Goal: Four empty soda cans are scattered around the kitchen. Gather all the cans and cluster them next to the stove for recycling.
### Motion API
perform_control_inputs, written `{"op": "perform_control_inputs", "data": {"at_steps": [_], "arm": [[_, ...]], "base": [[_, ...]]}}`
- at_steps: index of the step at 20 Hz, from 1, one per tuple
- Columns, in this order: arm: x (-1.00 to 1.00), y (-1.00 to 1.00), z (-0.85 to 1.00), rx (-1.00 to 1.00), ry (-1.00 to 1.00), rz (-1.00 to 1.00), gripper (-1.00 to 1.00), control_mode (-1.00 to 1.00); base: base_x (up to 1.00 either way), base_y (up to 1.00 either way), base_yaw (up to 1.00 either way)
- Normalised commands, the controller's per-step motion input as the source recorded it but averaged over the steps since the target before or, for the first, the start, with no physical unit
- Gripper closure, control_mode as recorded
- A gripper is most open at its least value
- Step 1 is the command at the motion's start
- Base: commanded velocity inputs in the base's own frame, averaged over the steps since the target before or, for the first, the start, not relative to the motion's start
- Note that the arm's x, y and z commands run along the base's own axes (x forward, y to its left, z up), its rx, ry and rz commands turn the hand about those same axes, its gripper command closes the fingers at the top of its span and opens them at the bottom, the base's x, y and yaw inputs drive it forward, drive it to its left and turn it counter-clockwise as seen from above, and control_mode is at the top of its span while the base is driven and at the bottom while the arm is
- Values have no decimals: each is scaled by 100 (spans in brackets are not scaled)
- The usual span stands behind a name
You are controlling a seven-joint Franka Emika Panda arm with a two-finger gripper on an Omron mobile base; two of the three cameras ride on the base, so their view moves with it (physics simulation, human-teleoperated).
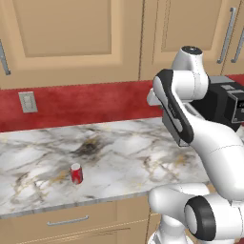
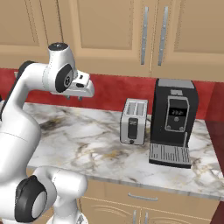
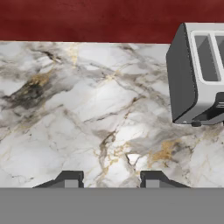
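Soda can [image 1: 76, 173], red with white markings and a silver top, stands upright on the marble worktop [image 1: 119, 157], near its front edge and well apart from the toaster [image 2: 134, 121]. The markings on the can are too small to read.

Taking the toaster as landmark: it is a silver two-slot box with dark sides, standing on the worktop close to the red backsplash [image 2: 113, 92]. Just beside it, on the side away from the can, stands a black coffee machine [image 2: 173, 122] with a small lit display on its front; the figures there cannot be read. Wooden cabinets [image 2: 109, 30] with metal handles hang above both.

The tool [image 3: 111, 179] hovers over bare marble, holding nothing; its two dark fingertips [image 3: 70, 178] stand at the bottom of the hand view with a gap between them, the gripper open. In the hand view the toaster [image 3: 197, 74] lies ahead and off to one side of the tool. A light switch plate [image 1: 27, 101] sits on the backsplash, far from the toaster, beyond the can.
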Motion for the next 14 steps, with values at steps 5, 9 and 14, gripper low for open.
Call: {"op": "perform_control_inputs", "data": {"at_steps": [5, 9, 14], "arm": [[0, 0, 0, 0, 0, 0, -100, 100], [0, 0, 0, 0, 0, 0, -100, 100], [0, 0, 0, 0, 0, 0, -100, 100]], "base": [[0, 0, 0], [0, 0, 0], [-4, 1, 1]]}}
